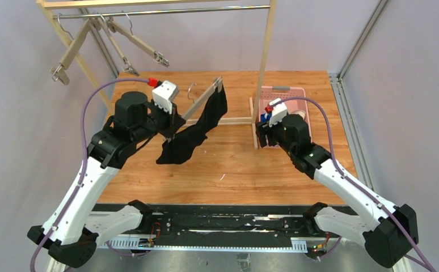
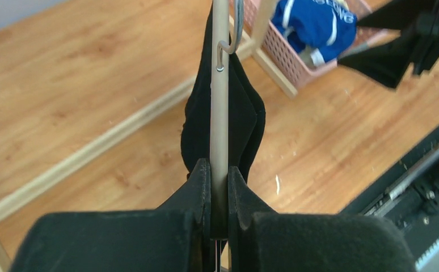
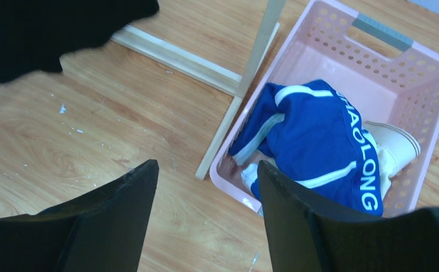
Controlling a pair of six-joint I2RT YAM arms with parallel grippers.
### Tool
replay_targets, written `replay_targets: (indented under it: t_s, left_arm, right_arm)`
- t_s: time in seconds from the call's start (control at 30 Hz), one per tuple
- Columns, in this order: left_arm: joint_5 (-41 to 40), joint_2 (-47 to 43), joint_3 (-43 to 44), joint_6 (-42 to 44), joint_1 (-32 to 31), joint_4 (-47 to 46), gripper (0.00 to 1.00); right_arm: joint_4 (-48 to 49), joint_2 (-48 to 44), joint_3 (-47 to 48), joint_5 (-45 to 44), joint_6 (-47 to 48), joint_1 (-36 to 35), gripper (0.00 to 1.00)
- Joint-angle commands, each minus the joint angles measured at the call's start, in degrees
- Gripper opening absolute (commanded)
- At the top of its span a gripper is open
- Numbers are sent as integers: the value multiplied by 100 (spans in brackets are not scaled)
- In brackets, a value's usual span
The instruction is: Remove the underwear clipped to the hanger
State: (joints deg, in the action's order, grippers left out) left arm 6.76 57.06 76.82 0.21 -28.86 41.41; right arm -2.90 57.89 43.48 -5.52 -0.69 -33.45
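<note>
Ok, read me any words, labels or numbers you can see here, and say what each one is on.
"HAOLONG": white letters on the waistband of the blue underwear, in the pink basket, right wrist view; a fold may hide its start.
Left wrist view: same lettering, too blurred to read.
Black underwear, hanger: no text visible.

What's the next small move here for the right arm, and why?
Probably swing the right arm left toward the black briefs. Its jaws stand open over the basket, where the blue pair already lies, while the left arm holds their hanger in shut jaws.
</note>
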Motion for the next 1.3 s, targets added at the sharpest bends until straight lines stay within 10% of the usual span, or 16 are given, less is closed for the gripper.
replay_targets:
  t_s: [0.0, 0.3, 0.57, 0.83, 1.27]
  left_arm:
    - [549, -451, -517, 35, -41, 14, 0]
    - [1499, -1204, -974, 205, -41, -6, 0]
    - [2516, -1500, -1571, 17, -41, -765, 0]
    - [3298, -1317, -1732, -80, -41, -1244, 0]
    - [3618, -1291, -1745, -478, -41, -1873, 0]
  right_arm:
    - [257, 203, 541, 612, 47, -40, 69]
    - [349, 400, 1623, 4210, 467, 745, 71]
    - [2605, 710, 1779, 7483, -1583, 2185, 72]
    - [4543, 1051, 1586, 8085, -3348, 2168, 72]
    - [4403, 979, 1405, 8021, -3263, 1915, 72]
